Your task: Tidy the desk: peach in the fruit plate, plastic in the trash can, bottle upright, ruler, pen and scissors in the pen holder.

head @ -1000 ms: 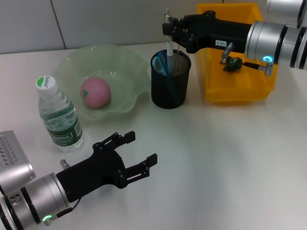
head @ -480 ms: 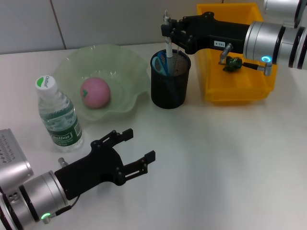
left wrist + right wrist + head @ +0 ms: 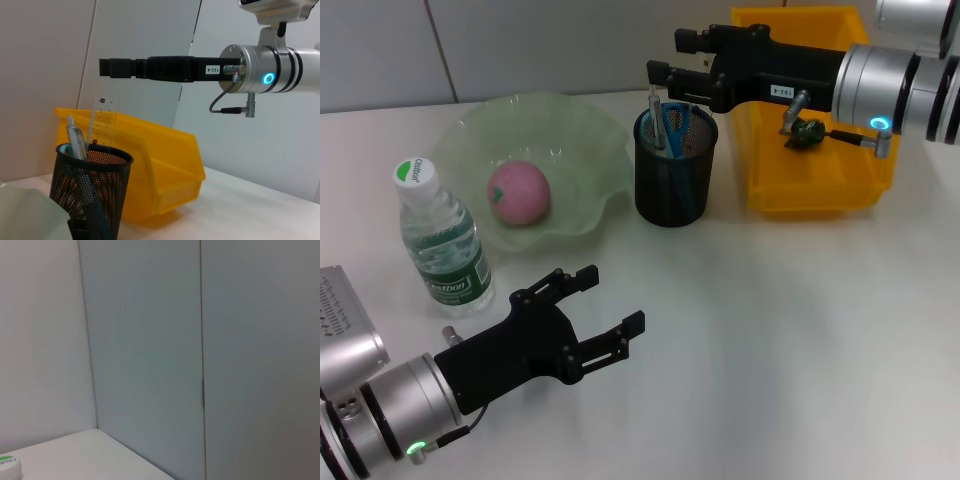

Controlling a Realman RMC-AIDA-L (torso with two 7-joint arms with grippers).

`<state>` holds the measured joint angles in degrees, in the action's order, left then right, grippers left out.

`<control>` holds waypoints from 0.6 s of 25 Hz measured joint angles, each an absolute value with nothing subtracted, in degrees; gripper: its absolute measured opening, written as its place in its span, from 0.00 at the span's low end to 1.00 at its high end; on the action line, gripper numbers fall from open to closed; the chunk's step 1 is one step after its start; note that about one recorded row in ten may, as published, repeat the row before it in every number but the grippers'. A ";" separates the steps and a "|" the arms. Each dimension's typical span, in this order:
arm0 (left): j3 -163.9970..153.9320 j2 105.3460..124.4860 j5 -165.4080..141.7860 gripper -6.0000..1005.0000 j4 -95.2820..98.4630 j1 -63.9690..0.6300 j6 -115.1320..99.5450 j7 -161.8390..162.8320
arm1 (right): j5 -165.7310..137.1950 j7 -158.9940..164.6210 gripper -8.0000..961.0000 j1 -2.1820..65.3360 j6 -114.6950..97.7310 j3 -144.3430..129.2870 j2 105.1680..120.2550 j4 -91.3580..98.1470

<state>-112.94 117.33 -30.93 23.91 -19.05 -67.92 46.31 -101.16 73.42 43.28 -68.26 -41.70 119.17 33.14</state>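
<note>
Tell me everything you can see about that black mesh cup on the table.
The black mesh cup is a round cylinder of dark wire mesh you can partly see through. It stands upright on the white table, between the pale green bowl and the yellow bin. Sticking out of it are blue-handled scissors, a grey pen and a clear ruler. The right claw hangs just above its rim, open and touching nothing.

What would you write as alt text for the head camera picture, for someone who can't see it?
The right gripper hangs open just above a black mesh pen holder holding a pen and scissors. On the white desk are a yellow trash can, a peach in a green fruit plate and an upright bottle. The left gripper hovers open near the front.
</note>
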 joint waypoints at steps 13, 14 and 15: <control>-112.94 116.91 -30.94 0.84 23.91 -18.86 -69.10 46.57 | -93.57 77.16 0.63 38.33 -78.43 -41.84 118.81 35.09; -112.94 116.79 -30.94 0.84 23.91 -18.83 -69.61 46.78 | -93.57 78.12 0.63 37.34 -80.51 -41.84 118.81 35.98; -112.94 116.67 -30.94 0.84 23.91 -18.82 -69.99 46.99 | -93.57 78.93 0.63 36.47 -82.11 -41.84 118.80 36.65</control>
<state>-112.94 116.67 -30.94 23.91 -18.82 -69.99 46.99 -93.57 78.93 36.47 -82.11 -41.84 118.80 36.65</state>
